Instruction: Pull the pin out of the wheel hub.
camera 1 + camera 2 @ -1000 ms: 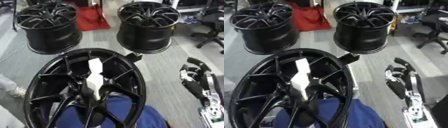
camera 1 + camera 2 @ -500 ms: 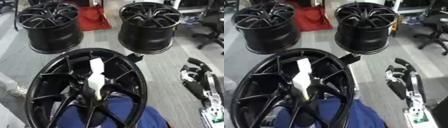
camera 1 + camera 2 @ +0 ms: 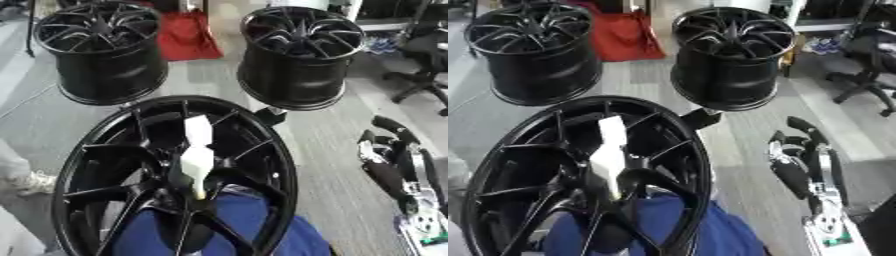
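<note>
Left eye view is showing us the white pin (image 3: 198, 157) sitting in the wheel hub (image 3: 199, 192), unpulled, while our right hand (image 3: 395, 165) is idling open, holding nothing

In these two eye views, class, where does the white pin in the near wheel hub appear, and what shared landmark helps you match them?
Left eye view: the white pin stands at centre, slightly left, in the near wheel's hub.
Right eye view: the pin sits further left of centre.
Shared landmark: the red bag behind the two far wheels.
</note>
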Available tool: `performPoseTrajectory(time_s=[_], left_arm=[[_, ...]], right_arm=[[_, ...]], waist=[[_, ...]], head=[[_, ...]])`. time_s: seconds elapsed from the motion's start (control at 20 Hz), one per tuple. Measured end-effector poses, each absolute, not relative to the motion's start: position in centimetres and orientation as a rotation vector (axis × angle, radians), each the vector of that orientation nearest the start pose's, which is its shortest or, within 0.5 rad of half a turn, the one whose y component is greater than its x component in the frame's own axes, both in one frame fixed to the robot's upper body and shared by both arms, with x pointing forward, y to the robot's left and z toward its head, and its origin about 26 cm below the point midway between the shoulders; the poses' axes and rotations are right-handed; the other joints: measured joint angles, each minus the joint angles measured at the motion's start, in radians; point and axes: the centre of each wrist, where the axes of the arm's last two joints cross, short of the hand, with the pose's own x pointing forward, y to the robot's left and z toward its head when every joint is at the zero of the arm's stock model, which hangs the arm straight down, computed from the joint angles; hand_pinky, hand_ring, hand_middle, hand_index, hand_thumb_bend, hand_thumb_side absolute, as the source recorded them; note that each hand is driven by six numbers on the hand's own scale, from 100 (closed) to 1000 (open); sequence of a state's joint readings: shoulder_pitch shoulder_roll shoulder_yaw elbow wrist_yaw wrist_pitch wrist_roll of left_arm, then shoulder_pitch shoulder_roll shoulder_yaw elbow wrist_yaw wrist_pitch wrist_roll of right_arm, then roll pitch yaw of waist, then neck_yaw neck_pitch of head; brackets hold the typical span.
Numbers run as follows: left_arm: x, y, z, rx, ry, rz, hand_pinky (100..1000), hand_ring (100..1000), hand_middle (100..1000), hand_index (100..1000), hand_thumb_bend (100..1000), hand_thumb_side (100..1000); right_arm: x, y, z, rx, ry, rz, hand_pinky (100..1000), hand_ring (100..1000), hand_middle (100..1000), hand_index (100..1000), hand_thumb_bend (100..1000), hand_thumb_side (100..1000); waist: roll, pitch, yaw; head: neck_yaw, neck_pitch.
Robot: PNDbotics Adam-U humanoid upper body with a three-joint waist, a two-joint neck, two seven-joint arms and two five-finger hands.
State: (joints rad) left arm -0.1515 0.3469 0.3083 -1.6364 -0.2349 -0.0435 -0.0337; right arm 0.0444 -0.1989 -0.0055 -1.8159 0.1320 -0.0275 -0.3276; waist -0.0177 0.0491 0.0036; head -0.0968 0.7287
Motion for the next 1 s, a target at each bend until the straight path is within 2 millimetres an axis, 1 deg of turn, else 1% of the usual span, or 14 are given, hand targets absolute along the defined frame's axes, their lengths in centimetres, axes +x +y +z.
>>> performPoseTrajectory(time_s=[0.25,0.4,0.55,1.0], left_arm=[[29.2,34.6,9.2,0.510,-1.815,-0.084,573,590,622,823,100,709],[28.8,33.0,9.1,0.415,-1.819,-0.025,571,588,620,820,100,710],[28.6,32.5,9.0,0.378,-1.811,-0.012,571,588,619,818,100,713],[28.6,32.0,9.1,0.350,-1.811,-0.020,572,588,620,816,100,712]], right_arm=[[26.2,-28.4,5.2,-0.501,-1.825,-0.030,577,679,795,819,100,276],[26.2,-28.4,5.2,-0.502,-1.825,-0.031,577,679,795,819,100,276],[26.2,-28.4,5.2,-0.502,-1.825,-0.031,577,679,796,819,100,277],[26.2,-28.4,5.2,-0.501,-1.826,-0.030,577,680,795,818,100,276]], waist=[[0.003,-0.002,0.011],[0.006,-0.002,0.013],[0.007,-0.002,0.014],[0.009,-0.002,0.014]], head=[[-0.002,0.000],[-0.004,0.001],[-0.005,0.001],[-0.005,0.001]])
